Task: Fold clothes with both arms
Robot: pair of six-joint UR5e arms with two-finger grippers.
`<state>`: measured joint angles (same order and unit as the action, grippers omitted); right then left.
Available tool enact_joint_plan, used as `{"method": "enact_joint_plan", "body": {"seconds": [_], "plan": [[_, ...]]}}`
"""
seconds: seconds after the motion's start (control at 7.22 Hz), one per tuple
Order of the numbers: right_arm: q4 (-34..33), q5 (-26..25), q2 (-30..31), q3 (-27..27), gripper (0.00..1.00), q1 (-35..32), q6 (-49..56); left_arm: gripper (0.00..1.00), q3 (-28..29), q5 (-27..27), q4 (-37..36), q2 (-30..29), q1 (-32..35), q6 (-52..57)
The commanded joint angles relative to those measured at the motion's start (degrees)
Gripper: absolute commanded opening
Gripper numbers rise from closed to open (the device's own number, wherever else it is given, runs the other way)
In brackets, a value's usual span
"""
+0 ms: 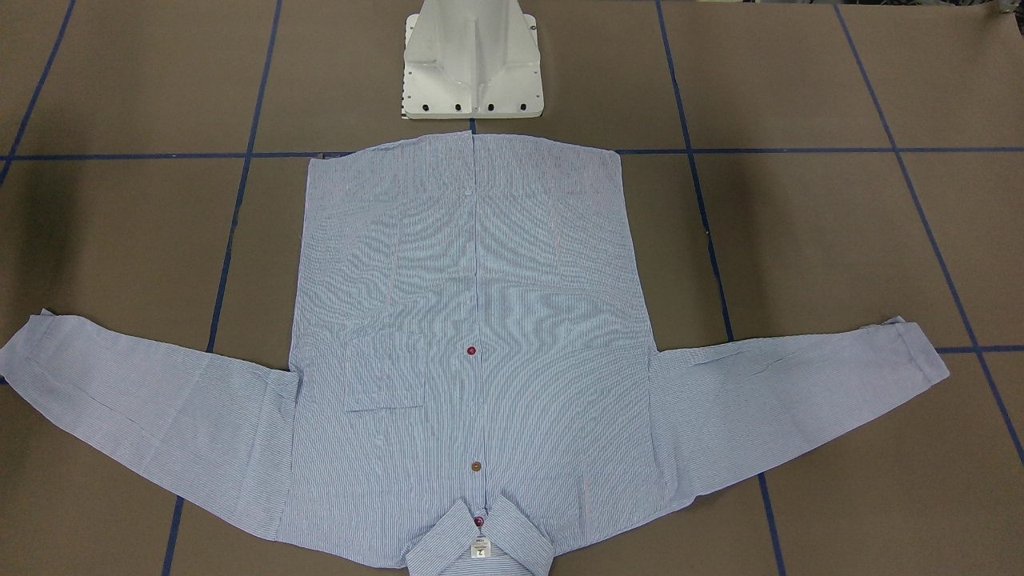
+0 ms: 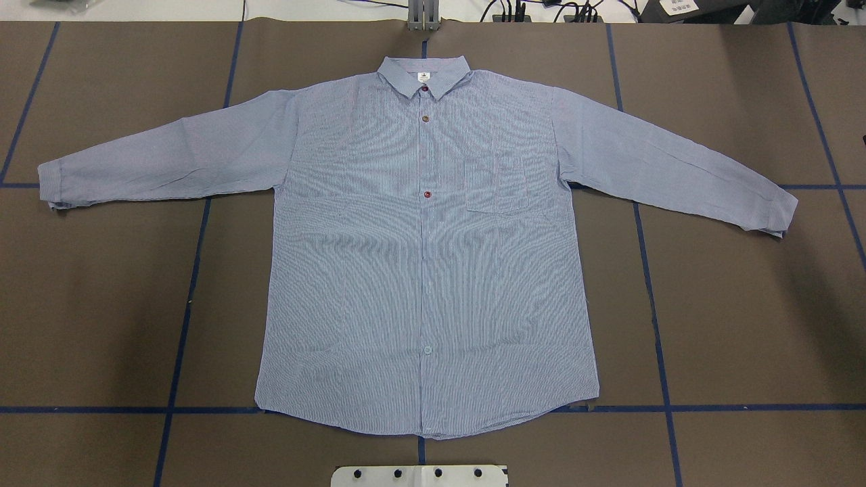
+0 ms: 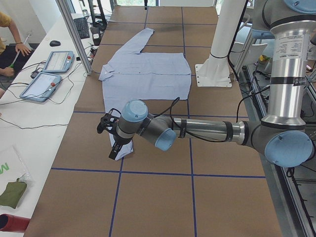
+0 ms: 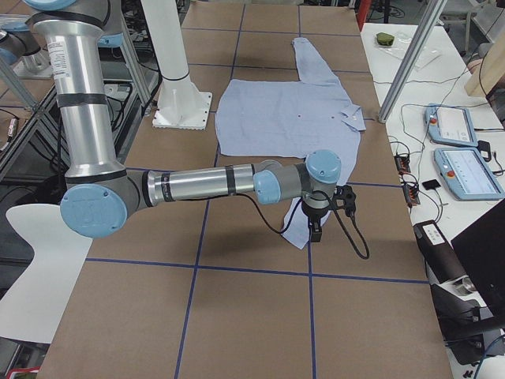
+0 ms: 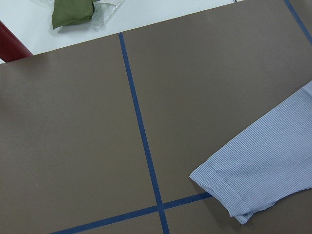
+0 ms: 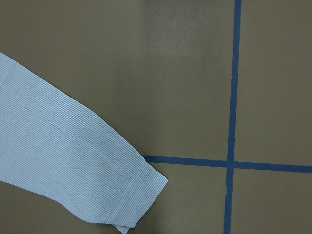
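The light blue-and-white striped shirt [image 2: 426, 270] lies flat and face up on the brown table, buttoned, both sleeves spread out; it also shows in the front view [image 1: 472, 320]. In the exterior left view my left gripper [image 3: 114, 149] hangs over the near sleeve's cuff [image 5: 224, 187]. In the exterior right view my right gripper [image 4: 316, 230] hangs over the other cuff [image 6: 136, 195]. I cannot tell whether either is open or shut. No fingers show in the wrist views, and no arm shows in the overhead or front views.
The white pedestal base [image 1: 472, 64] stands at the shirt's hem. A white side table holds two teach pendants [image 3: 49, 74] and a green bag [image 5: 73, 12]. A person sits beside that table. Blue tape lines [image 2: 649, 270] cross the brown table.
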<state>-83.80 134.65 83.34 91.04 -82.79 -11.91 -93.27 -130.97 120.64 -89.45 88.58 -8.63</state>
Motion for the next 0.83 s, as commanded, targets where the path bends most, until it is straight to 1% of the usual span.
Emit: {"method": "enact_joint_plan", "body": {"seconds": [0.0, 0.28, 0.42, 0.55, 0.69], "plan": [[0.7, 0.0, 0.4, 0.2, 1.00, -0.1, 0.0, 1.00, -0.2, -0.1, 0.4, 0.4, -0.1, -0.3], [0.9, 0.1, 0.2, 0.7, 1.00, 0.1, 0.0, 1.00, -0.8, 0.0, 0.2, 0.4, -0.2, -0.2], [4.1, 0.1, 0.4, 0.3, 1.00, 0.9, 0.0, 1.00, -0.9, 0.0, 0.3, 0.6, -0.2, -0.1], [10.9, -0.2, 2.3, 0.2, 1.00, 3.9, -0.3, 1.00, -0.9, -0.1, 0.5, 1.1, -0.2, -0.1], [13.6, -0.3, 2.7, -0.6, 1.00, 6.5, -6.7, 1.00, -0.9, -0.1, 2.0, 1.8, -0.2, -0.1]]}}
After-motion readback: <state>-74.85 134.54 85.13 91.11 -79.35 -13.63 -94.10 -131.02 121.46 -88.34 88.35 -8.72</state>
